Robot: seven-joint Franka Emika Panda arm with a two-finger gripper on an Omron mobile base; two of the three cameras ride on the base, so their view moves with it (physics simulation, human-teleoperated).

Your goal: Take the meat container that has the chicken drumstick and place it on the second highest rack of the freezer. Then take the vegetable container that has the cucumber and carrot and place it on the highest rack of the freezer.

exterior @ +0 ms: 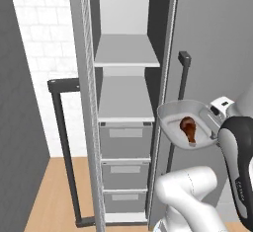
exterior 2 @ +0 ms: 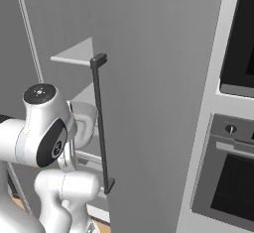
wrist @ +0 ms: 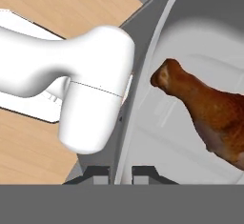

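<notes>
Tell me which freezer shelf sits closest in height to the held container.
The lower of the two open shelves, just above the drawers. The meat container with the drumstick hangs above its level; the upper shelf is well above.

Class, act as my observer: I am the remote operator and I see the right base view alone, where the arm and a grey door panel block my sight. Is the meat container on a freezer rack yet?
Observer: No. In the left base view the meat container hangs in the air, right of the open freezer, tilted.
Operator: Is the drumstick in it?
Observer: Yes, the chicken drumstick lies on the container's floor.
Operator: How does the gripper hold it?
Observer: In the hand view the gripper has one finger on each side of the container's rim.
Operator: Are the racks free?
Observer: The highest rack and the second highest rack both look bare.
</notes>
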